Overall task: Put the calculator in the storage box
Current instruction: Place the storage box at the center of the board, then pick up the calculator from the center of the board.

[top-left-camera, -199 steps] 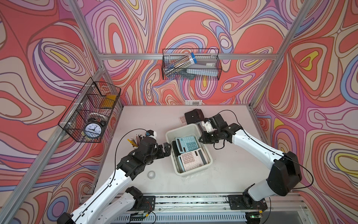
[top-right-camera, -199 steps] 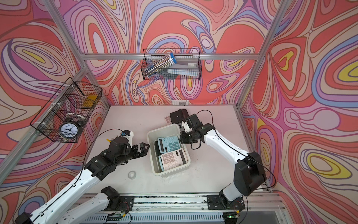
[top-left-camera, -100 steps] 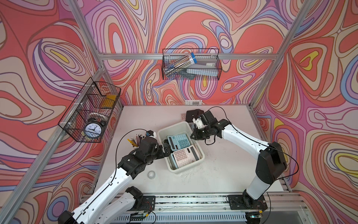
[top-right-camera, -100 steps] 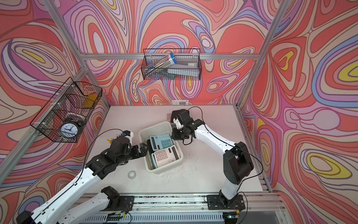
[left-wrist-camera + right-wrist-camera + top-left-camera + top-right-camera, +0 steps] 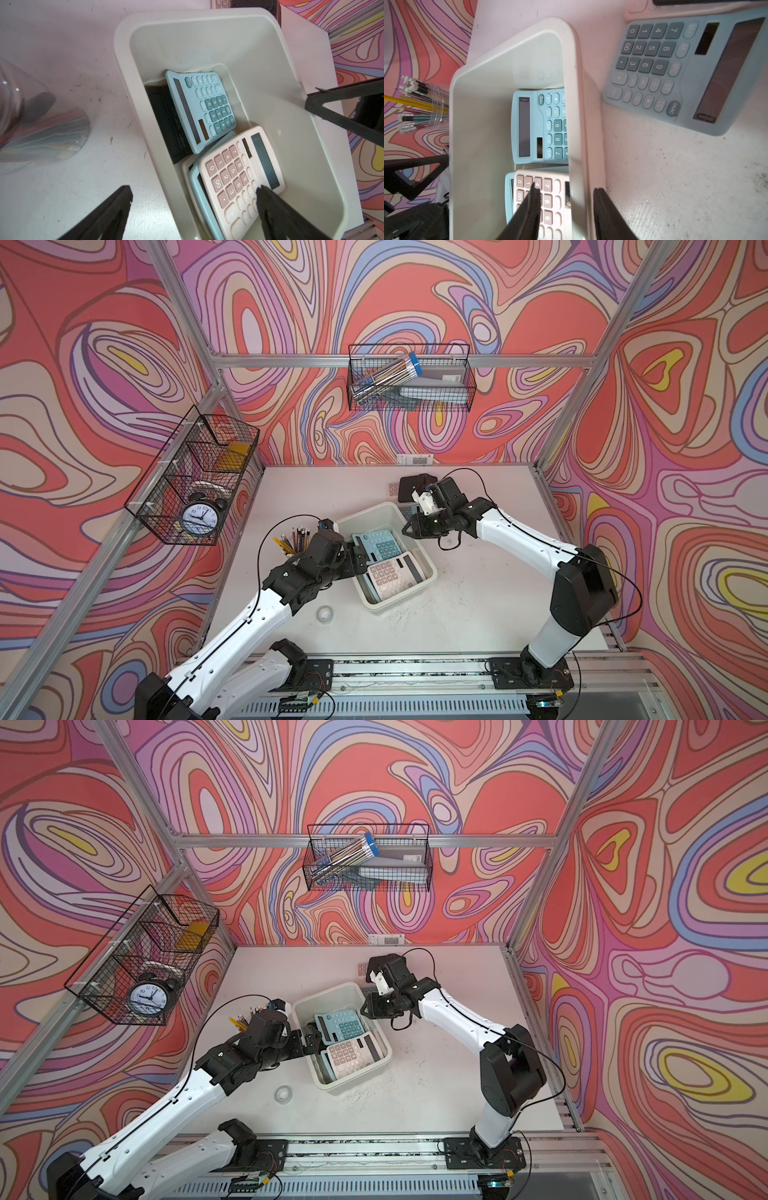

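Storage box point(image 5: 370, 520) slid toward left gripper point(image 5: 193, 189), gaping, empty; right gripper point(image 5: 407, 529) parted astride right rim, empty. Blue calculator point(image 5: 675, 70) outside lies just behind right gripper, nearer it.

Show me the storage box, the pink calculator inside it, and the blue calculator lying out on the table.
storage box point(image 5: 207, 45), left wrist view, bare inner wall.
pink calculator point(image 5: 234, 176), left wrist view, middle of its keypad.
blue calculator point(image 5: 664, 62), the one outside the box, right wrist view, its number keys.
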`<state>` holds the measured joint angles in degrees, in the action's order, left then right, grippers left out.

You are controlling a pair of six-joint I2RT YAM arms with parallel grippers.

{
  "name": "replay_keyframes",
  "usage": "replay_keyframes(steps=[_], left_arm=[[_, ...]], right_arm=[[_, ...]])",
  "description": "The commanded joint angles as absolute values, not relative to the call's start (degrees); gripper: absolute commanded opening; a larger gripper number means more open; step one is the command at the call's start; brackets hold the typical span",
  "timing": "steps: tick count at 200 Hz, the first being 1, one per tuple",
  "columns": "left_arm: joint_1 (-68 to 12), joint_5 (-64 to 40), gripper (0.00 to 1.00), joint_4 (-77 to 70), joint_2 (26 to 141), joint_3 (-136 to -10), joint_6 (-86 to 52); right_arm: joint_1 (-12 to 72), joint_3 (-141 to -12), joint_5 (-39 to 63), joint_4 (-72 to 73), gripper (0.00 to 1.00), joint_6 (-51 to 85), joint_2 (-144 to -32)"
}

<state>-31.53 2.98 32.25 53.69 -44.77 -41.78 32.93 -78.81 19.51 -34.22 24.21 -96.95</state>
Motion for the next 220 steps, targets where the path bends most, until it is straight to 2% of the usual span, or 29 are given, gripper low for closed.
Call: replay_keyframes(steps=[1,29,63,116,145,172,220], left_arm=[[-31.59,5.02,0.99,35.33,53.31,-47.56,-40.63],[-31.57,5.54,0.99,36.81,54.35,-49.01,-40.1],[-31.57,5.8,0.99,37.16,55.51,-49.65,-40.03],[-31.61,6.24,0.99,37.33,55.4,-49.6,-39.49],[-31.57,6.5,0.99,37.4,55.37,-49.33,-39.29],[-31.55,6.4,0.99,36.92,55.42,-48.78,-39.2],[-31.48,6.42,0.99,35.95,55.47,-47.72,-39.12]], right_arm=[[31.52,-78.25,18.63,-33.65,0.49,23.58,-93.19],[26.38,-75.7,20.39,-32.96,0.54,23.97,-90.22],[18.38,-72.02,22.69,-30.23,0.67,24.63,-88.06],[11.34,-71.68,24.87,-23.73,0.7,26.7,-96.95],[11.17,-72.05,29.16,-17.38,0.69,27.73,-103.92],[11.28,-73.87,34.09,-12.89,0.63,27.85,-109.76],[11.33,-75.94,37.02,-9.94,0.51,28.87,-116.95]])
